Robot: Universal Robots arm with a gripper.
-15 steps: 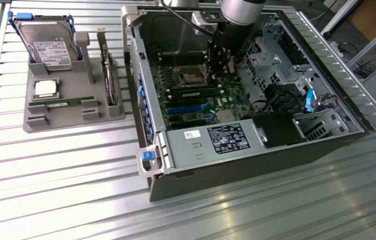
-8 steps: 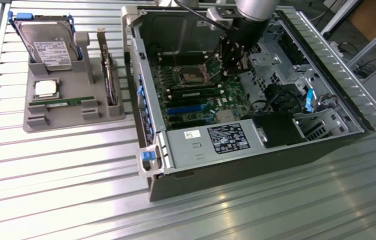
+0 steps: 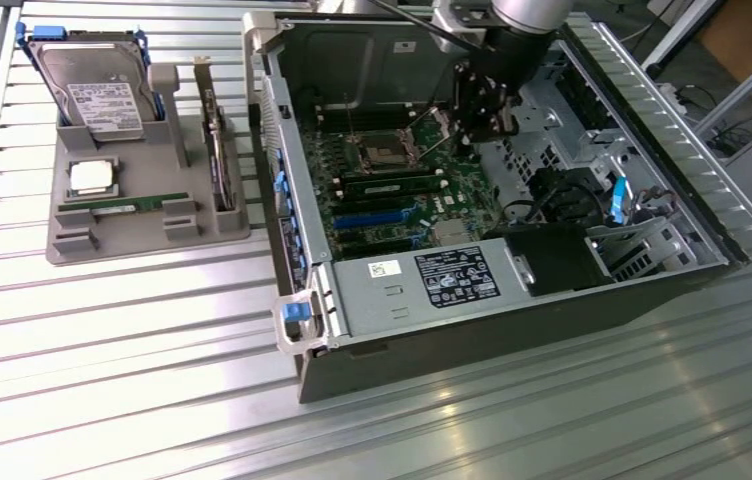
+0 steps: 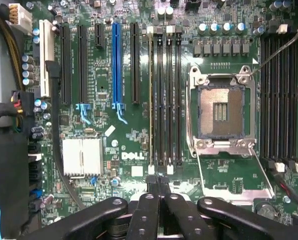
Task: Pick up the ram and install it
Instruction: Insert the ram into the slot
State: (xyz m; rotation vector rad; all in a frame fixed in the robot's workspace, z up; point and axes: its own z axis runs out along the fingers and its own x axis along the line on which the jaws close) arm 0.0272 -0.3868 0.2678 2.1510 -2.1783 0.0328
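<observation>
Ram (image 3: 129,205) in holder tray (image 3: 149,245) (flat), untouched

A parts holder (image 3: 149,235) is set at nine o'clock of the computer case (image 3: 483,310). The ram (image 3: 129,206) is laid in the holder, at six o'clock of the processor (image 3: 93,177). The gripper (image 3: 483,125) is placed inside the case.
</observation>
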